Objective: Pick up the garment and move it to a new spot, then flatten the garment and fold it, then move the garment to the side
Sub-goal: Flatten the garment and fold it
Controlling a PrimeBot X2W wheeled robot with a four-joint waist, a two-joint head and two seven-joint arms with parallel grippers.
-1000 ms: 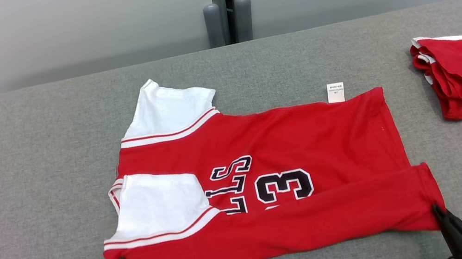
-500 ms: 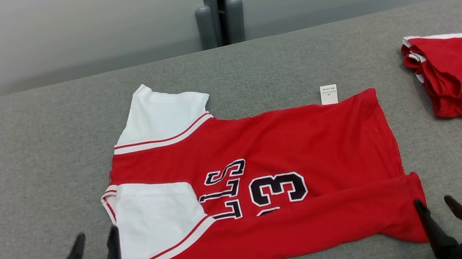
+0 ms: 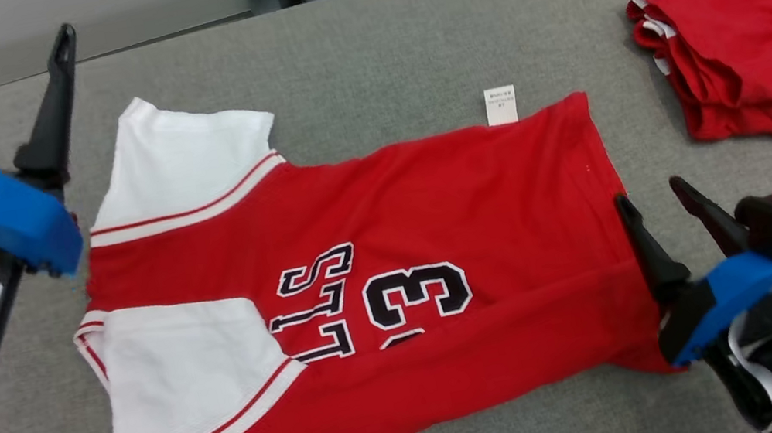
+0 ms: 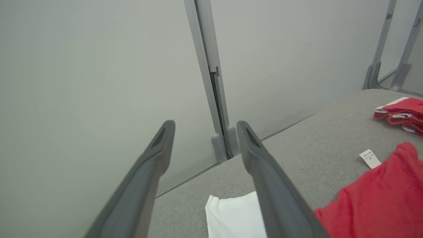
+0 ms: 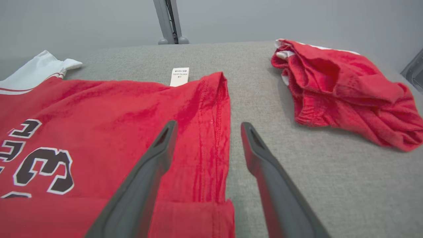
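Head view: garment (image 3: 367, 290), a red jersey with white sleeves and dark lettering, lying spread at the centre of the grey desk (image 3: 402, 33), neck end toward 9 o'clock and hem toward 3 o'clock. The long edge at 6 o'clock is turned over as a band that covers the foot of the lettering. A white label (image 3: 501, 105) sticks out of the far edge at 1 o'clock. A folded red piece (image 3: 738, 71) lies well apart at 2 o'clock. Left end effector (image 3: 18, 23) at 10 o'clock is raised clear of the cloth, fingers spread, nothing held. Right end effector (image 3: 647, 192) at 4 o'clock sits beside the hem, fingers spread, nothing held. Left wrist view: left end effector (image 4: 205, 124) is parted and empty and aims at a wall post (image 4: 211, 82); a white sleeve (image 4: 234, 215) shows at 6 o'clock and the red body at 4 o'clock. Right wrist view: right end effector (image 5: 209, 125) is parted above the hem seam, with the label at 11 o'clock and the folded red piece at 2 o'clock. Status, as judged: relocation and flattening appear complete and one lengthwise fold is laid. Outstanding: the far edge and sleeves, the crosswise folds, and the transfer to the side.
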